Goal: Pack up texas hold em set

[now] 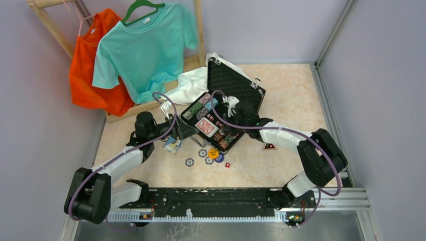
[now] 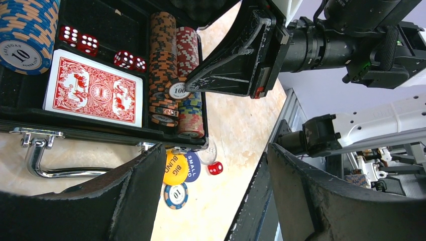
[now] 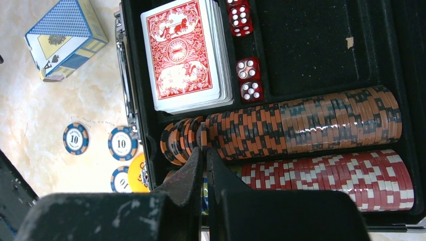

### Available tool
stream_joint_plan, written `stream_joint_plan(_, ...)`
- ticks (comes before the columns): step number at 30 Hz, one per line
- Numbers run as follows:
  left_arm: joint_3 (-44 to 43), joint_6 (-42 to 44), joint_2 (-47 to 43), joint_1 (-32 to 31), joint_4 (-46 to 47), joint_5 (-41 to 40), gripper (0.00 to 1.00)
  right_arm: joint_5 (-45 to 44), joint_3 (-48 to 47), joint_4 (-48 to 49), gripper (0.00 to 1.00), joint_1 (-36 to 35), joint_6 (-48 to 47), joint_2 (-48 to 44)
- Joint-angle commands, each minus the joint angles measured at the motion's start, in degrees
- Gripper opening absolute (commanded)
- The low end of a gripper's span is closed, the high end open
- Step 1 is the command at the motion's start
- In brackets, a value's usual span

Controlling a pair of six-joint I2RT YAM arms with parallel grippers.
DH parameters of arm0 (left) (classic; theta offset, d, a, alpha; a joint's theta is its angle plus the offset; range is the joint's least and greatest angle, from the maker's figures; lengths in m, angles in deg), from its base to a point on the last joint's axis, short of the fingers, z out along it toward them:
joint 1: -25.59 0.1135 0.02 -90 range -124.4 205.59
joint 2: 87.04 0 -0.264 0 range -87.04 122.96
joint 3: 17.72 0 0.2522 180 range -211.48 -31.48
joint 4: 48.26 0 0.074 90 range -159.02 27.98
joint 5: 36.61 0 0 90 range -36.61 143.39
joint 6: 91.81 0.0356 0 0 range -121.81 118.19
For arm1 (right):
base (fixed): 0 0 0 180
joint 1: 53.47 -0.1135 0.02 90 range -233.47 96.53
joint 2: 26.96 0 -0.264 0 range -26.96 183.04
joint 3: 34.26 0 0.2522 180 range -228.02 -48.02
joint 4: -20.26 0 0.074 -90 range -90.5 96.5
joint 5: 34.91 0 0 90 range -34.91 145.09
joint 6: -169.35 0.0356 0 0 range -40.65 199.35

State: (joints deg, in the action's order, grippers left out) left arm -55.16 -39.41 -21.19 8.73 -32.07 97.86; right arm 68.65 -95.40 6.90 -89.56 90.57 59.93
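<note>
Shirts (image 1: pixel 143 45) and a white cloth (image 1: pixel 193 83) crowd the desk's far-left corner behind your open case (image 1: pixel 236 83) at mid-desk; the left wrist shows your left gripper (image 2: pixel 216 155) spread wide, empty, over loose buttons (image 2: pixel 176 168) by the case's handle (image 2: pixel 40 160); the right wrist shows your right gripper (image 3: pixel 205 150) shut, tips at the orange chips (image 3: pixel 311 120).

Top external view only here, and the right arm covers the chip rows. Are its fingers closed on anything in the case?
Observer: The right fingers are shut, tips at the leaning end of the orange-and-black chip row; I can't tell if a chip is pinched.
Operator: Dice packed?
Observer: Four red dice lie in the case beside the red deck; one loose die sits on the table outside.
Operator: Left fingers?
Observer: Open wide, holding nothing.
</note>
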Motion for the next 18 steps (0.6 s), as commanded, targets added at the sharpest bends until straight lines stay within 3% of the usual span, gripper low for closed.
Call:
stream_joint_plan(1, -0.95, 0.49, 0.47, 0.35, 2.24, 1.47, 0.79, -2.35, -2.95, 1.17, 0.00, -0.60, -2.52, 0.53)
stream_joint_plan(14, -0.32, -0.43, 0.47, 0.34, 3.49, 2.54, 0.79, -8.51, -4.88, -1.78, 0.01, -5.54, -5.83, 2.64)
stream_joint_plan(16, -0.22, -0.45, 0.43, 0.36, 3.60, 2.61, 0.79, -9.07, -4.46, -1.34, 0.22, -5.56, -5.70, 1.87)
stream_joint_plan(18, -0.15, -0.41, 0.49, 0.29, 3.70, 2.63, 0.79, -9.25, -4.34, -1.29, 0.33, -5.55, -5.60, 0.93)
